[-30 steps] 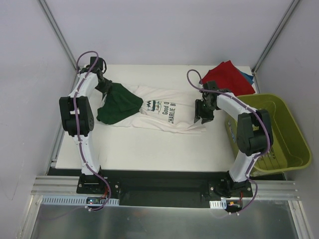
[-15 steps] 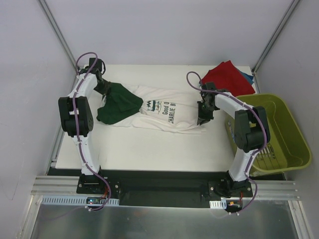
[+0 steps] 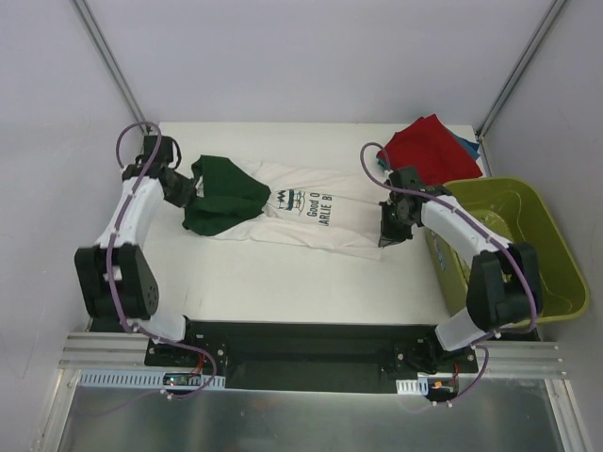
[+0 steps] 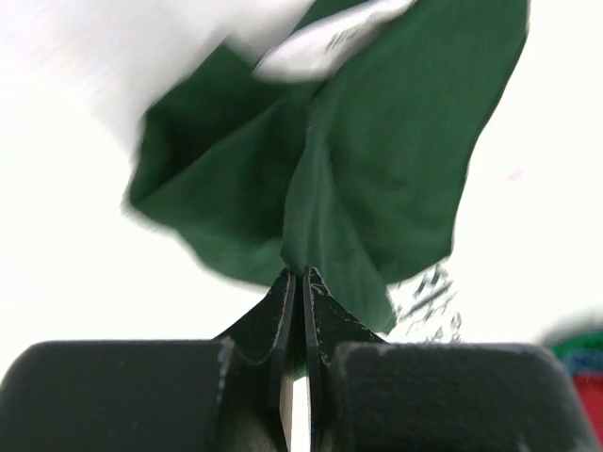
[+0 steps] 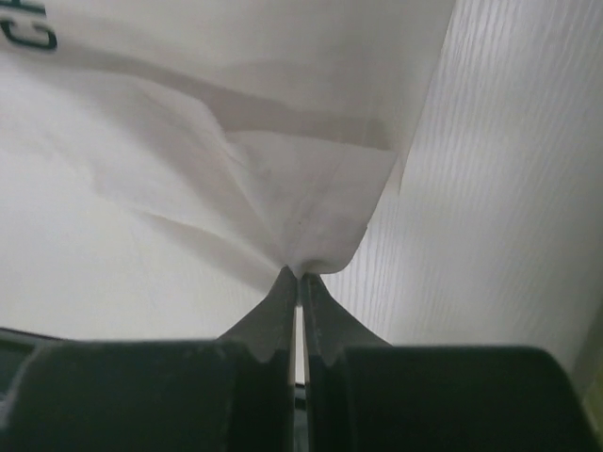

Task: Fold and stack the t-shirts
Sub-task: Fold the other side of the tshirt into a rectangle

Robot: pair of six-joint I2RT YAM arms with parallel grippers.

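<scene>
My left end effector (image 3: 187, 190) (image 4: 300, 275) was pressed together, its two black fingers pinching a bunched fold of the dark green sleeve (image 3: 226, 193) (image 4: 377, 160) of the cream-white cotton t-shirt with black chest lettering (image 3: 283, 224). In the left wrist view the green cloth fanned up and away from the pinch, slightly blurred, with a strip of pale cloth at the top.

My right end effector (image 3: 391, 232) (image 5: 299, 273) was likewise pressed together, nipping a small puckered corner of the same shirt's cream-white hem. Creases ran out from the pinch across the pale cloth, and a little of the black lettering showed at the top left of the right wrist view. That corner was lifted a little off the white tabletop (image 3: 283, 282).

The olive-green plastic basket (image 3: 499, 182) stood at the tabletop's right edge. The cream-white shirt lay stretched out sideways beside the basket, on its side toward my left arm: the hem end near the basket, just apart from its wall, and the green sleeve end far from it.

The folded red t-shirt (image 3: 429, 146) lay behind the basket at the tabletop's far corner, with the folded teal-blue t-shirt (image 3: 468, 144) peeping out from under its edge on the basket's side.
</scene>
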